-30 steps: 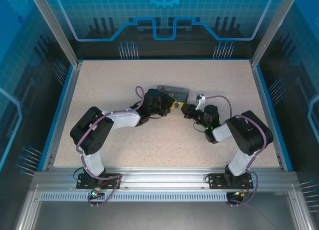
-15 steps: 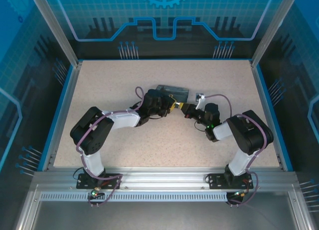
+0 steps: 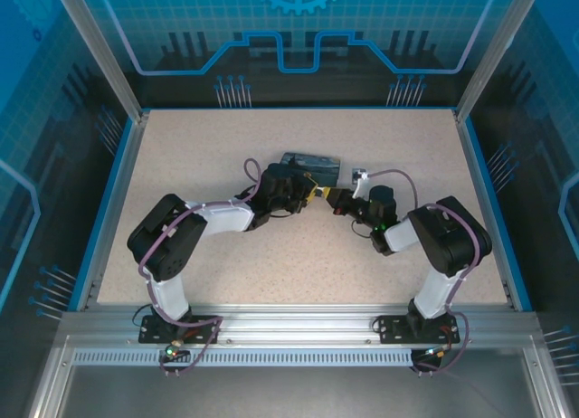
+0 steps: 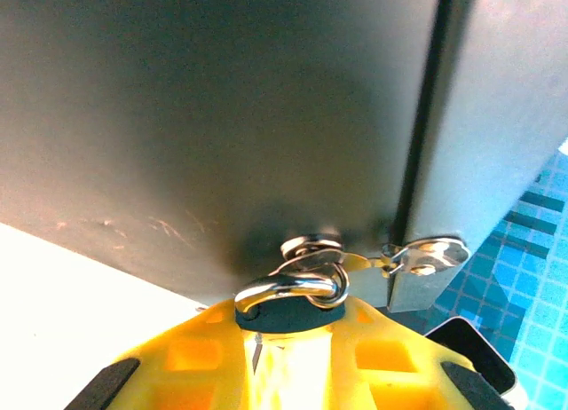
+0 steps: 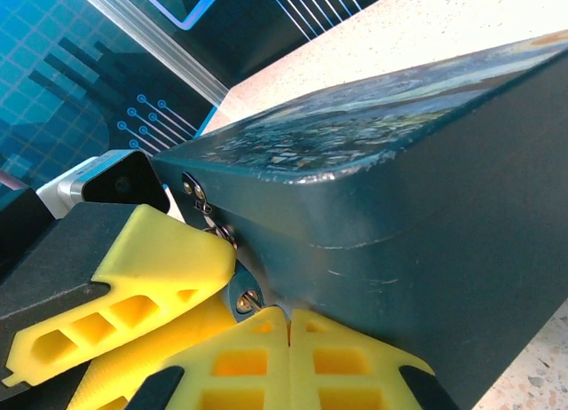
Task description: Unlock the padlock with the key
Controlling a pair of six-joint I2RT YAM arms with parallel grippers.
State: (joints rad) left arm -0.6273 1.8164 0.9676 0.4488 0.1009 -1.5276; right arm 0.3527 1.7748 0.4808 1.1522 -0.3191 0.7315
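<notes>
The padlock (image 4: 288, 311) is a small dark body with a silvery shackle (image 4: 293, 286) hooked through the hasp on the front of the painted box (image 3: 310, 163). My left gripper (image 4: 290, 335) is shut on the padlock body with its yellow fingers (image 5: 151, 259). My right gripper (image 5: 288, 314) is shut, its fingertips pressed together at the padlock's underside (image 5: 238, 290). A thin sliver of the key (image 5: 254, 304) runs from the round keyhole into those fingertips; the rest of the key is hidden between them. In the top view both grippers (image 3: 312, 194) (image 3: 331, 198) meet just in front of the box.
The dark blue box (image 5: 399, 188) stands at mid-table, its hasp plate and rivets (image 4: 426, 255) to the right of the shackle. Speckled tabletop (image 3: 226, 137) surrounds it, bounded by a blue rim (image 3: 109, 201) and metal posts.
The box and both grippers have crept slightly toward the far side of the table. The right arm's elbow has shifted a little left. Both grips are unchanged.
</notes>
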